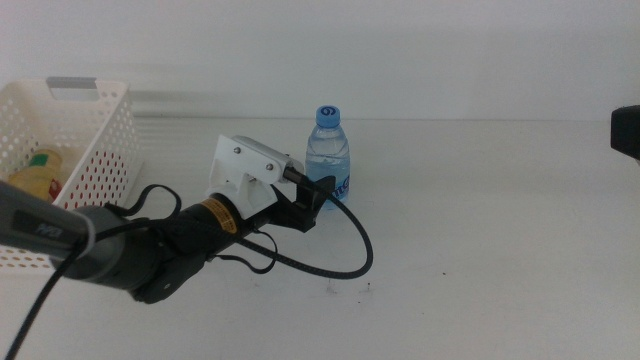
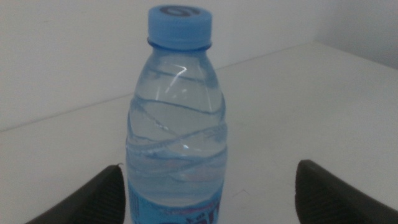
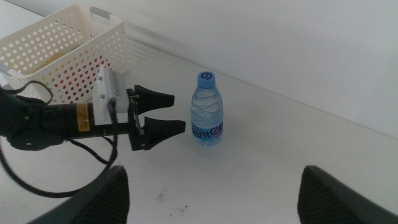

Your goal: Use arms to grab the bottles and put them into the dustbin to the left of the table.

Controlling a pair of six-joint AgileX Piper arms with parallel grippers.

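A: White table [image 1: 480,240], pale wall behind. Middle view: left arm [image 1: 150,245] comes in from the left, stretched low and angled toward the water bottle [image 1: 328,155]. Left gripper [image 1: 318,195] sits just in front of the bottle's lower half, jaws spread, nothing held.

B: Dustbin?

A: White perforated dustbin [image 1: 95,140] at the left edge, yellow tea bottle [image 1: 38,172] lying inside it. Right arm only a dark block [image 1: 625,130] at the right edge.

B: Left wrist view?

A: Bottle upright, blue cap [image 2: 180,23] on, close up and between the two dark jaw tips, nearer one of them. Can't tell if it touches that tip. Jaws wide.

B: Right wrist view?

A: Right gripper [image 3: 214,193] hangs well back from everything, jaws wide apart, empty. Looks across at the left gripper [image 3: 168,115], fingers [image 3: 155,98] parted and pointing at the bottle [image 3: 207,109], small gap between. Dustbin [image 3: 68,37] behind the left arm [image 3: 43,121].
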